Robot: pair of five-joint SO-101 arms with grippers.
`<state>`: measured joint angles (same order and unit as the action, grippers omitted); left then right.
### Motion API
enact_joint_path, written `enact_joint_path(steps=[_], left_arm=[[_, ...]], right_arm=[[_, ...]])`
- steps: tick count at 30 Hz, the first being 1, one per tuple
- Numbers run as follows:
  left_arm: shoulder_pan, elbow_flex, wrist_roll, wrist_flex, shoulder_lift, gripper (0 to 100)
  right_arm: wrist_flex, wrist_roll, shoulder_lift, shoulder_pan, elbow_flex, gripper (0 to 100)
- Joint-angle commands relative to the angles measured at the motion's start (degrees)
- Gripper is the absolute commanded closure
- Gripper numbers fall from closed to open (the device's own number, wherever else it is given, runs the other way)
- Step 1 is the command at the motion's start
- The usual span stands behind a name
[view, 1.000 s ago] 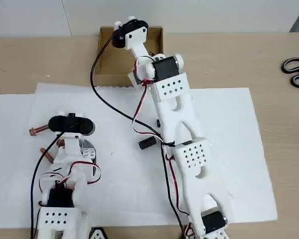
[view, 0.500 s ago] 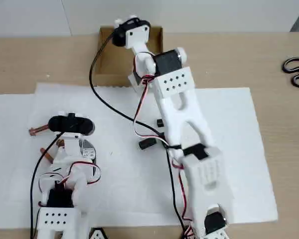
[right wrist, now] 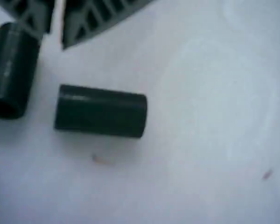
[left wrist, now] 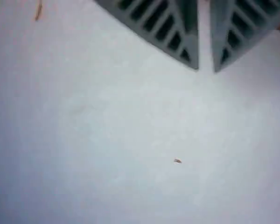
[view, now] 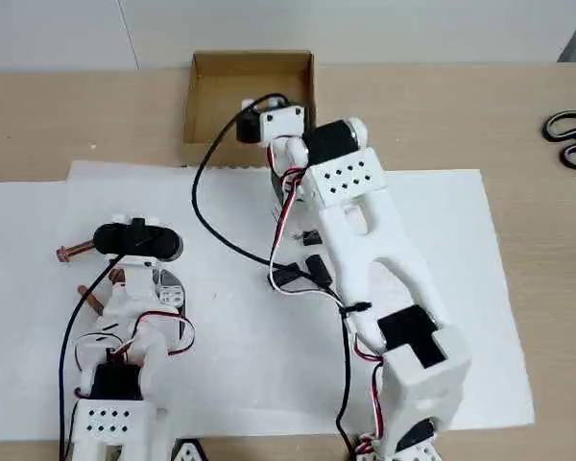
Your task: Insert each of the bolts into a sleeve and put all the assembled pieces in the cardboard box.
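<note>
Three black sleeves lie on their sides on the white sheet [view: 221, 365]: two sleeves near each other, and a third sleeve [right wrist: 11, 70] just beside the tip of the right gripper [right wrist: 57, 31]. They are probably light, rigid and smooth, so apt to roll, and best taken across the barrel at mid-length. The copper bolts are likely stiff and heavier for their size, and are best held by the shank near the head. One bolt [view: 72, 253] lies at centre left in the high view and another bolt [view: 91, 298] just below it. The right gripper's jaws are drawn almost together and hold nothing; the left gripper [left wrist: 205, 65] is likewise nearly closed and empty over bare sheet. The right wrist view gives two sleeves' lie. The high view gives the layout: the cardboard box [view: 204, 96] at upper centre, well apart from the bolts, and scissors [view: 571, 139] at the right edge.
</note>
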<state>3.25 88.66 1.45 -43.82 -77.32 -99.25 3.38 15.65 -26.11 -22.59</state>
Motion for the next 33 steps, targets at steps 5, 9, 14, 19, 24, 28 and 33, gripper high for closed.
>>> enact_joint_path(steps=[5, 9, 14, 19, 24, 28, 33], left_arm=[[0.5, -0.4, 0.0, 0.3, -0.4, 99], [0.5, -0.4, 0.0, 0.3, -0.4, 99], [0.5, -0.4, 0.0, 0.3, -0.4, 99], [0.5, -0.4, 0.0, 0.3, -0.4, 99], [0.5, -0.4, 0.0, 0.3, -0.4, 99], [0.5, -0.4, 0.0, 0.3, -0.4, 99], [0.5, -0.4, 0.0, 0.3, -0.4, 99]], right_arm=[[-0.7, 7.8, -3.7, -0.5, 7.8, 98.4], [-0.7, 8.0, -3.7, -0.2, 9.6, 98.3], [0.1, 8.1, -3.2, -0.2, 9.6, 92.1], [1.0, 9.8, -3.1, -0.2, 9.8, 90.5], [5.8, 9.9, -3.1, -0.1, 14.7, 90.5], [9.0, 9.9, -3.2, -0.1, 18.0, 90.4], [12.5, 10.1, -3.1, 1.5, 19.8, 90.4]])
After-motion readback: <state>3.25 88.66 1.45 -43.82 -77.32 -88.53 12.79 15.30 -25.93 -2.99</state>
